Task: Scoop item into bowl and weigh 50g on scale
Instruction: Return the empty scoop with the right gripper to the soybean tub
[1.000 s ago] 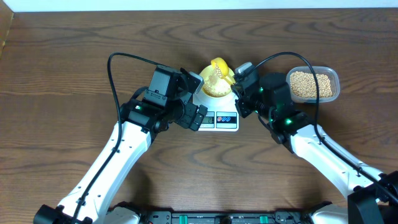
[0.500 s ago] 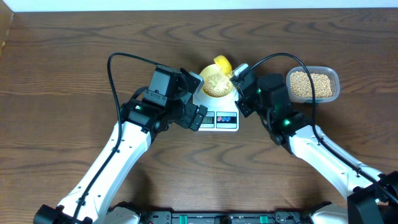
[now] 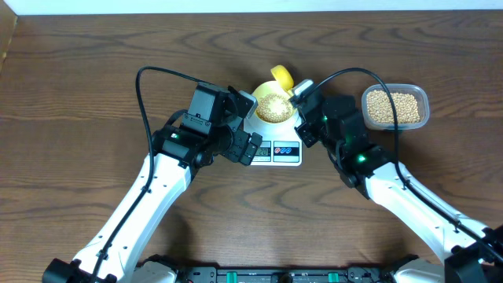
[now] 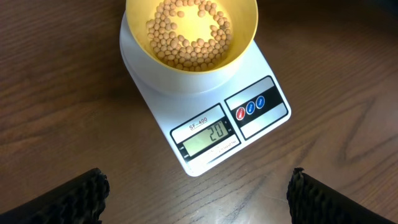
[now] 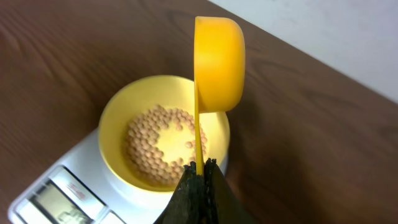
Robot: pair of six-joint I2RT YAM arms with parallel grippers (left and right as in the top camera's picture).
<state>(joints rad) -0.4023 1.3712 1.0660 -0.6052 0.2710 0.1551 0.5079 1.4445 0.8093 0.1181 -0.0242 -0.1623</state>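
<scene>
The pale yellow bowl (image 3: 273,104) stands on the white scale (image 3: 275,141) and holds a layer of beige beans (image 4: 189,34). The scale's display (image 4: 208,135) reads 20. My right gripper (image 5: 200,171) is shut on the handle of a bright yellow scoop (image 5: 219,62), held on edge above the bowl's far rim (image 5: 163,87); the scoop (image 3: 281,77) shows behind the bowl in the overhead view. My left gripper (image 4: 198,193) is open and empty, above the scale's left edge.
A clear plastic tub (image 3: 395,107) full of beans stands at the right of the scale, behind my right arm. Brown wood table all around; a white wall runs along the far edge.
The scoop has swung back from over the bowl to behind its far rim, turned on edge. The beans in the bowl are now in full view. The left arm has not moved.
</scene>
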